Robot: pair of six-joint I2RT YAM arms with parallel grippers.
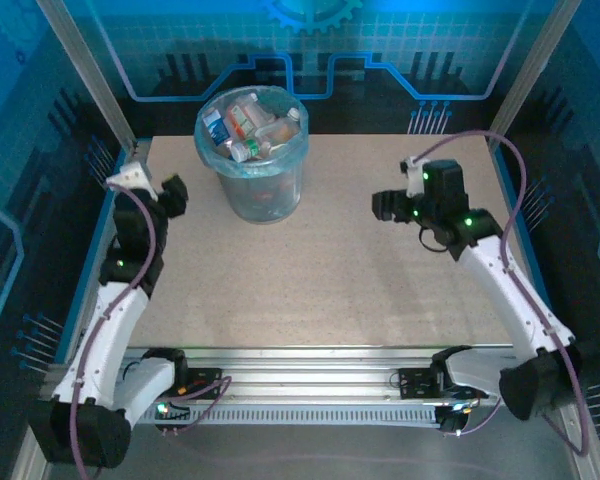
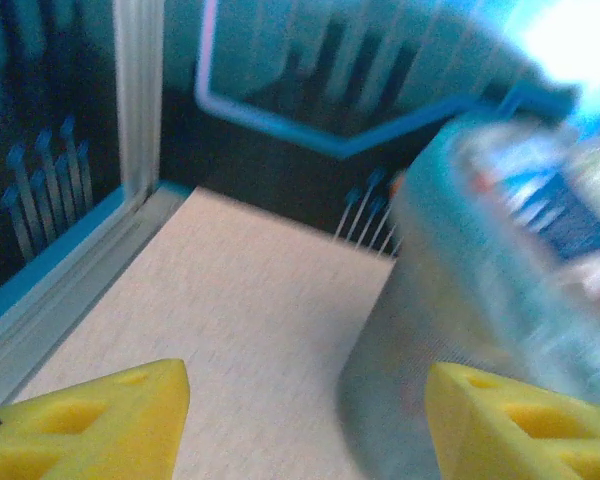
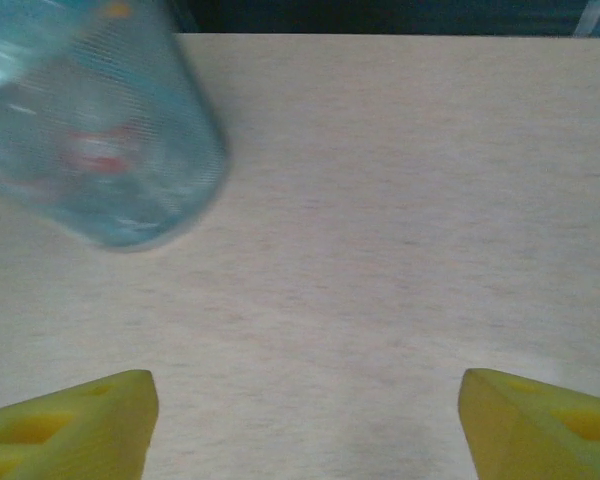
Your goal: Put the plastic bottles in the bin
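Now, bin (image 1: 265,195): you see it packed with bottles (image 1: 248,125).
Left gripper (image 2: 305,430): just beside the bin, jaws apart, empty.
Right gripper (image 3: 305,425): over the table (image 3: 380,200), jaws wide, empty.

Matt wood-grain table (image 1: 330,270), translucent plastic-lined bin (image 1: 270,195), clear glossy plastic bottles (image 1: 248,122), metal rail (image 1: 320,365)

A translucent grey-blue bin (image 1: 265,190), lined in light blue, is seen ahead of the left gripper (image 2: 305,400), whose fingers (image 2: 100,425) are yellow. Red, green and blue labels are borne by the plastic bottles (image 1: 248,125). The table (image 1: 330,270) is coloured pale, speckled beige.
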